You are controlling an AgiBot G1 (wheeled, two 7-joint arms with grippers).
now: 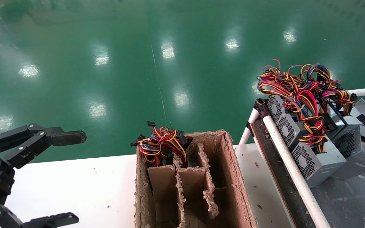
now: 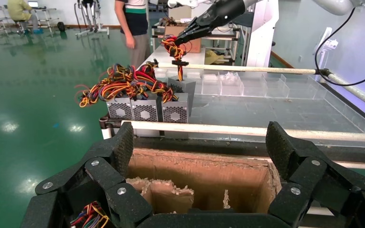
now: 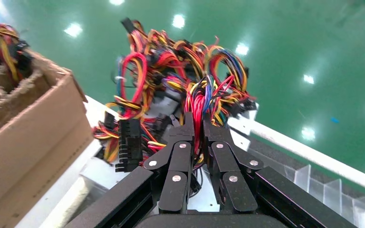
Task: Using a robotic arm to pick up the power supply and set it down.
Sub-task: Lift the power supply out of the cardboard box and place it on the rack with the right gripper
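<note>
Above the tray, right claw [image 3: 198,124] pinches the power supply's [image 2: 182,86] red-yellow wires.

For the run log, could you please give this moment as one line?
right gripper: shut on wires | left gripper: open, idle by box | supplies: in tray

A worn cardboard box [image 1: 230,177] with torn dividers [image 1: 178,186] is sitting on a white table [image 1: 74,183]. At two o'clock, a white rail [image 1: 291,167] is edging a tray. Green floor [image 1: 138,63] is reflecting lights.
</note>
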